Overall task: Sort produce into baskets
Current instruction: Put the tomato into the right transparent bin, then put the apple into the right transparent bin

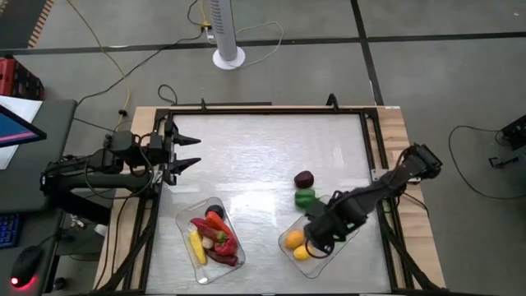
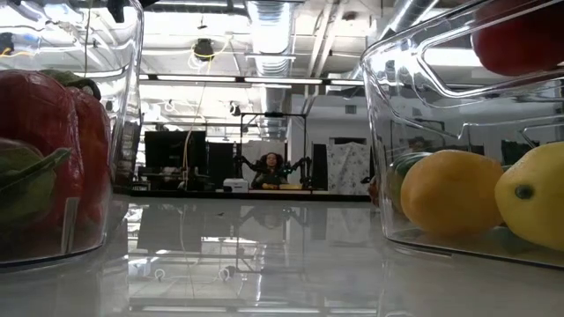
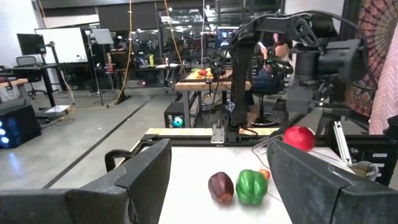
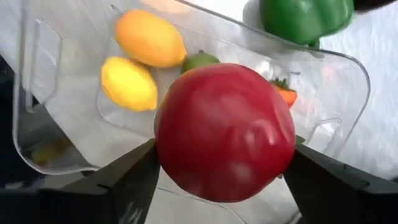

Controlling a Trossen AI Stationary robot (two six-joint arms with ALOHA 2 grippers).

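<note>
Right end effector point(image 4: 217, 171): positioned over the right clear plastic rectangular basket point(image 1: 289, 251); its two dark fingers point(image 4: 127, 177) stand one on each side of a round red fruit point(image 4: 225, 130), and whether the fingers press on the fruit cannot be told.
Round red fruit: between the right end effector's fingers, above the interior of the right basket.
Right basket contents: an orange oval fruit point(image 4: 149, 38) and a yellow lemon-shaped fruit point(image 4: 129, 83) lie side by side below the end effector; a small green piece point(image 4: 198, 60) and a small orange piece point(image 4: 285, 94) show partly behind the red fruit.
Green bell pepper point(image 1: 306, 197): on the desk point(image 1: 263, 156), just outside the right basket's far wall, beyond the right end effector.
Dark purple rounded piece point(image 1: 304, 178): on the desk, just beside the green pepper, on its side away from the right basket.
Left basket point(image 1: 187, 220): clear plastic rectangular tray, well apart from the right end effector toward the left arm; it holds red chillies point(image 1: 215, 228) and a yellow corn piece point(image 1: 197, 245).
Left end effector point(image 1: 187, 152): at the left edge of the desk, well apart from both baskets; fingers apart, nothing between them.
Room beyond the desk: a person point(image 2: 271, 167) is seated at a far bench.
</note>
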